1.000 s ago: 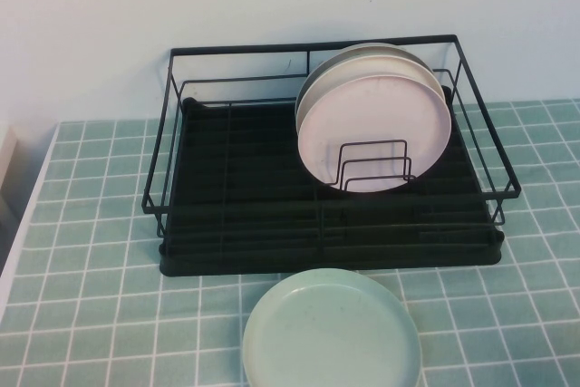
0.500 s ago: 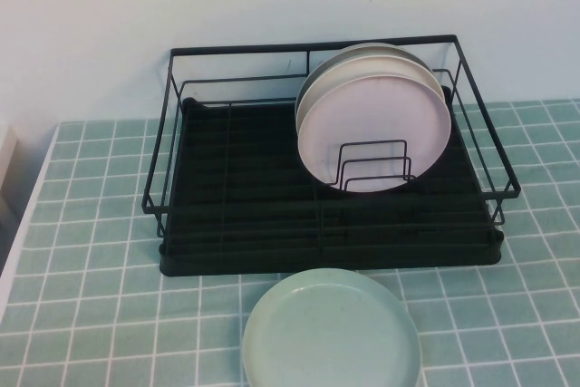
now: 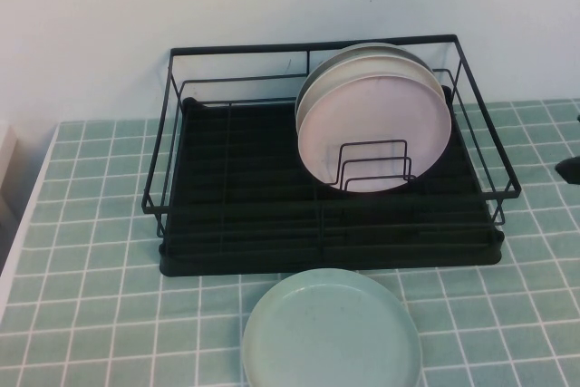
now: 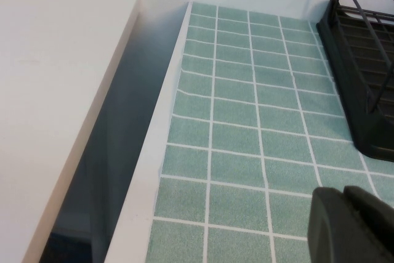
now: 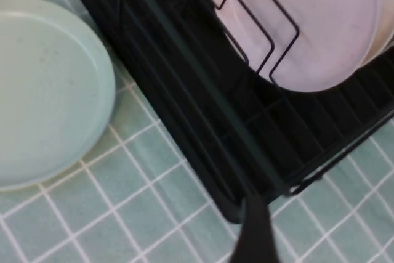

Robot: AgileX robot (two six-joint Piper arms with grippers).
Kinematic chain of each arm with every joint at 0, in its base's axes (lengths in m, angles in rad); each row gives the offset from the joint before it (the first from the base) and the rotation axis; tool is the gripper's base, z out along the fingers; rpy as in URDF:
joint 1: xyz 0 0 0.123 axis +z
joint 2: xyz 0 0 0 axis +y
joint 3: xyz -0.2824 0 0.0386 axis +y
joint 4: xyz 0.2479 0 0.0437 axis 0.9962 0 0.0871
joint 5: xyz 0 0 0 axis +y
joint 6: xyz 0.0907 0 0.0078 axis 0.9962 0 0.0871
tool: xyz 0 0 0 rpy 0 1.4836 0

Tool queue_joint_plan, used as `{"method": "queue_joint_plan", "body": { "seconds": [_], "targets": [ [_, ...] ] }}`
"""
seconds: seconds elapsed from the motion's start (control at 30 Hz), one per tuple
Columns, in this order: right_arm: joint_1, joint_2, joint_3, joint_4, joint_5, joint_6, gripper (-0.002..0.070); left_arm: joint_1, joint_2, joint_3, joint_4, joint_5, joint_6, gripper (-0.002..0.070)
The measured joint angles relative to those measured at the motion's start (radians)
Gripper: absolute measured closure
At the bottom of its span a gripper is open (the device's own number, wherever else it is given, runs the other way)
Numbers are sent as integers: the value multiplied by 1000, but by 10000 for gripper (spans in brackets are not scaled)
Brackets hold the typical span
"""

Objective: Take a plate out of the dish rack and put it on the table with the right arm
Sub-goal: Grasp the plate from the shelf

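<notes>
The black wire dish rack (image 3: 227,197) stands at the back of the tiled table (image 3: 91,296). The pale pink plate (image 3: 373,124) stands upright in its right half, in front of cream plates (image 3: 362,59) and behind the wire dividers (image 3: 376,168). It shows again in the right wrist view as the plate (image 5: 320,23). My right gripper (image 3: 571,169) just shows at the right edge, beside the rack and apart from it. One thin finger (image 5: 252,232) stands alone over the rack's corner, open and holding nothing. My left gripper (image 4: 352,223) hovers shut and empty over tiles left of the rack.
A mint-green plate (image 3: 331,333) lies flat on the tiles just in front of the rack, and shows in the right wrist view as the plate (image 5: 43,90). The table's white left edge (image 4: 154,170) drops to a gap beside a pale surface (image 4: 55,90).
A dark tip of my right arm has come into the high view at the right edge, where nothing showed before. The plates and rack have not moved.
</notes>
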Motion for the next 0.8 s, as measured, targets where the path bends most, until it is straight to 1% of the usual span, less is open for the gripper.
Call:
{"method": "queue_joint_plan", "body": {
  "seconds": [0.03,0.1,0.33,0.6,0.8],
  "targets": [
    [0,33,-30,2,9,-23,192,0,0,0,0,0,0,678],
    [0,88,-85,2,18,-63,171,0,0,0,0,0,0,678],
    [8,240,-265,112,-22,-177,195,0,0,0,0,0,0,678],
    [114,403,-398,130,-121,-284,198,0,0,0,0,0,0,678],
    [168,495,-483,141,-177,-309,198,0,0,0,0,0,0,678]
  ]
}}
